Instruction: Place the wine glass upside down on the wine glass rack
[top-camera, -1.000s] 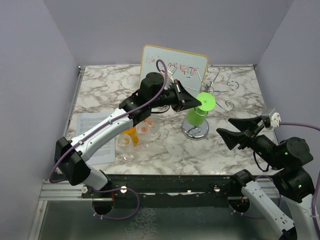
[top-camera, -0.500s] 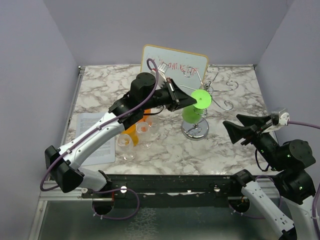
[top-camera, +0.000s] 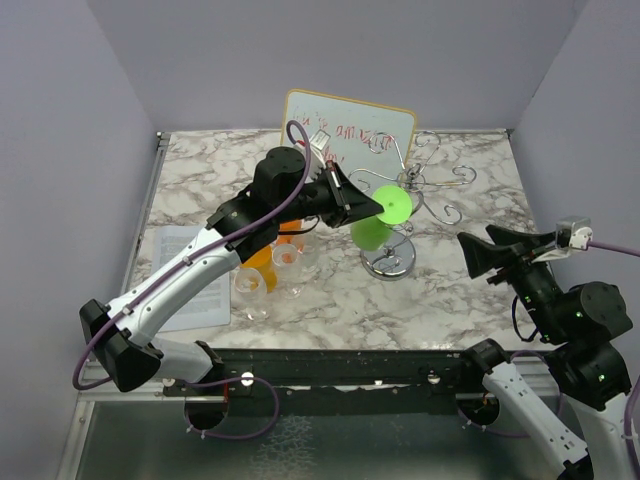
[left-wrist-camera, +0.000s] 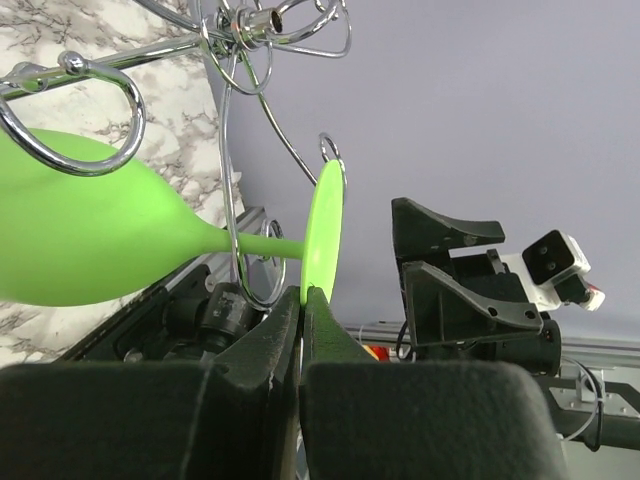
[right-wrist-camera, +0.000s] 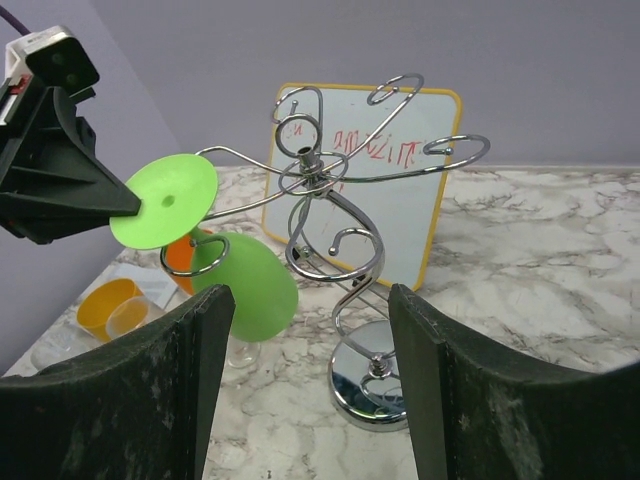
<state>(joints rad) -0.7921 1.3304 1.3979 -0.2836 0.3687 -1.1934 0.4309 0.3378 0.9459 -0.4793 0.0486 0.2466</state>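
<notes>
Your left gripper has its fingers clamped together on the very edge of the glass's foot. That grip explains the pose: holding the thin disc by its rim leaves the stem free to slide into a rack arm. The glass hangs clear of the table, tilted, with the bowl low and to the near-left and the foot high.

In the right wrist view the stem looks to sit inside the scroll loop at the end of one arm of the rack, foot above the wire and bowl below it. Whether the foot rests on the wire yet, I cannot tell. The glass is not plumb, so I judge that the grip carries it rather than the rack.

Your right gripper stands well apart on the right, fingers spread wide and holding nothing. It points at the rack, which gives you a clear view of the seating. Settle the foot onto the loop before you let go, or the glass may swing and slip out.
</notes>
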